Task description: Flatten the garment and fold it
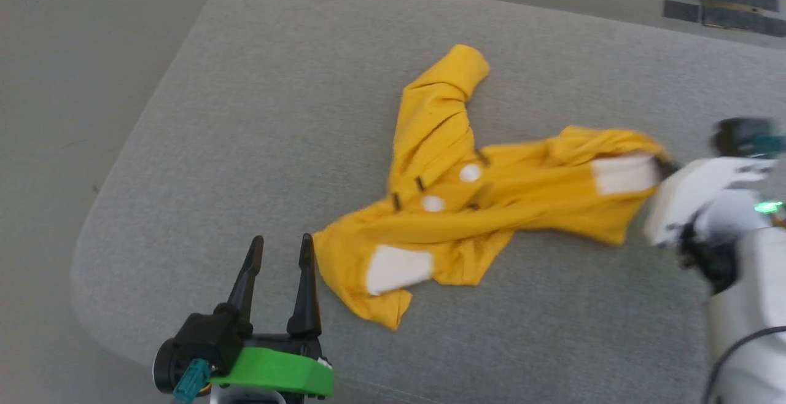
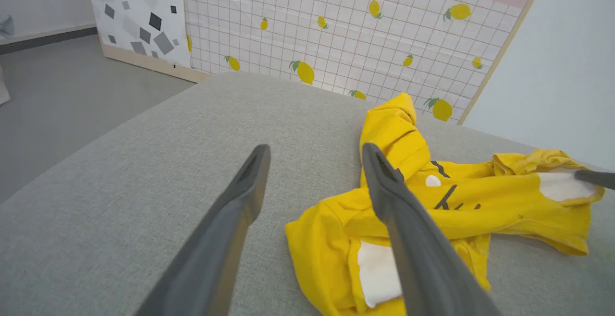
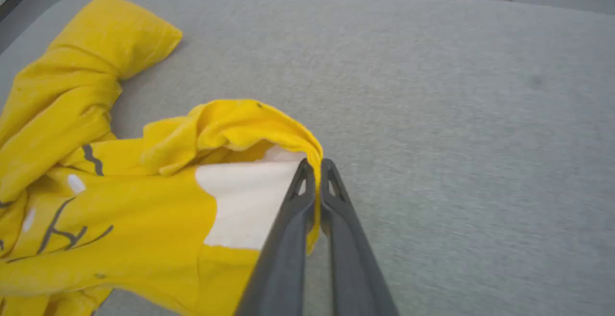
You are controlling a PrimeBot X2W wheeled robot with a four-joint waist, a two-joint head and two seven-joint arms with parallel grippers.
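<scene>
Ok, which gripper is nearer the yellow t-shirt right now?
Right. The right gripper is shut on the t-shirt by a white patch; the left gripper stands open just off its near corner.

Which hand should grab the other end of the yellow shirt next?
Probably the left. The left hand is open, right beside the shirt's near corner. The right hand is shut on the shirt's other end, so it is busy.

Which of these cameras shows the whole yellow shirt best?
The head view: nearly the whole crumpled shirt lies in sight on the grey cushion. In the left wrist view a left finger covers part; the right wrist view crops it, showing the right fingers pinching its edge.
</scene>
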